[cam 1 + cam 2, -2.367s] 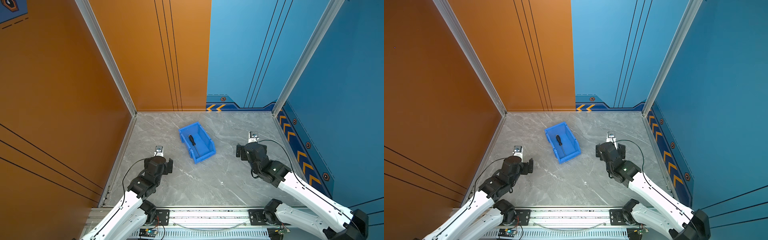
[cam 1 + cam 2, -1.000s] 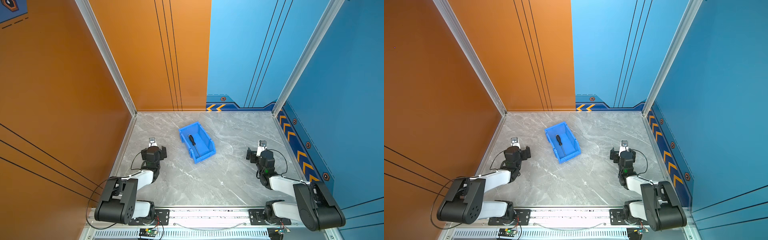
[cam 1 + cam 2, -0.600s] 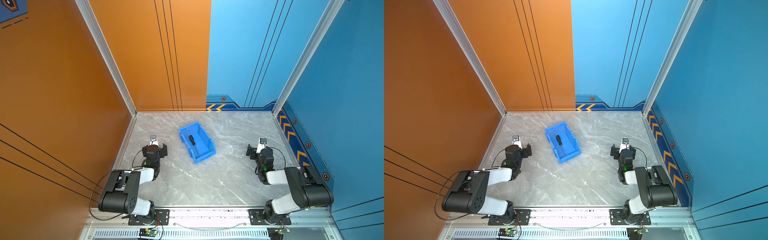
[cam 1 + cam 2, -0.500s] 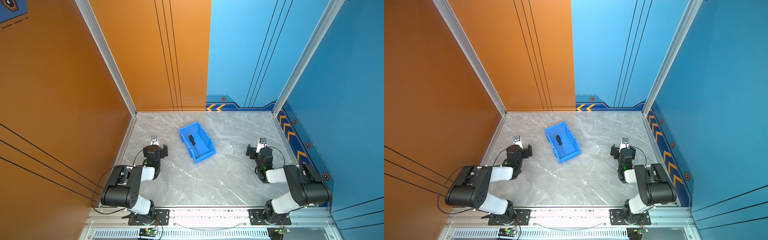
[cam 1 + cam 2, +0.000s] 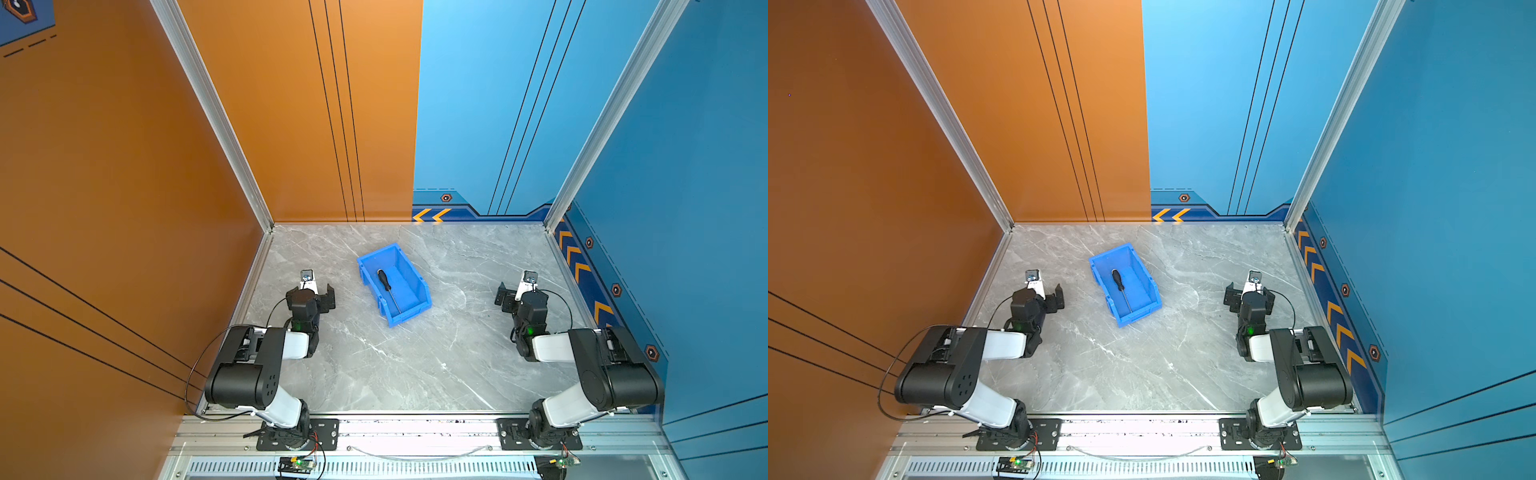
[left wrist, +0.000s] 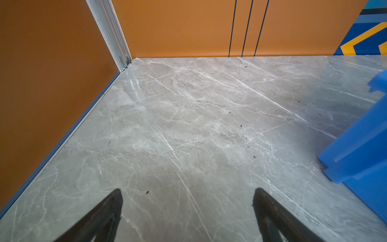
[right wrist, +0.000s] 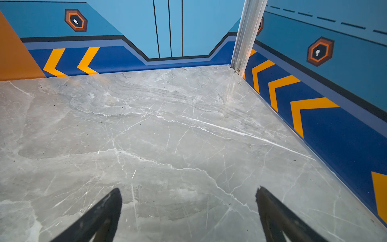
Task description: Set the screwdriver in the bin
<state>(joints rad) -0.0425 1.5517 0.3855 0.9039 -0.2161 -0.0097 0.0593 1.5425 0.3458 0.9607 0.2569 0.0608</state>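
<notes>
In both top views the blue bin (image 5: 411,291) (image 5: 1142,286) stands at an angle on the grey marble table, towards the back middle. The screwdriver (image 5: 384,280) (image 5: 1118,280) lies inside it, black handle to the rear and thin shaft towards the low front wall. My left gripper (image 5: 318,289) (image 5: 1046,291) (image 6: 188,191) hovers low and open to the left of the bin, empty. The left wrist view catches one outer wall of the bin (image 6: 360,150). Off to the bin's right, my right gripper (image 5: 517,291) (image 5: 1250,291) (image 7: 188,190) is open and holds nothing.
Orange walls (image 5: 124,187) close the left and rear left, blue walls (image 5: 685,187) the rear right and right. Both arms are folded back near the front rail (image 5: 415,428). Bare marble (image 5: 415,365) lies between the arms and in front of the bin.
Both arms have drawn back from beside the bin and folded down towards their bases. Over the last half second they have barely moved. The screwdriver has stayed in the bin.
</notes>
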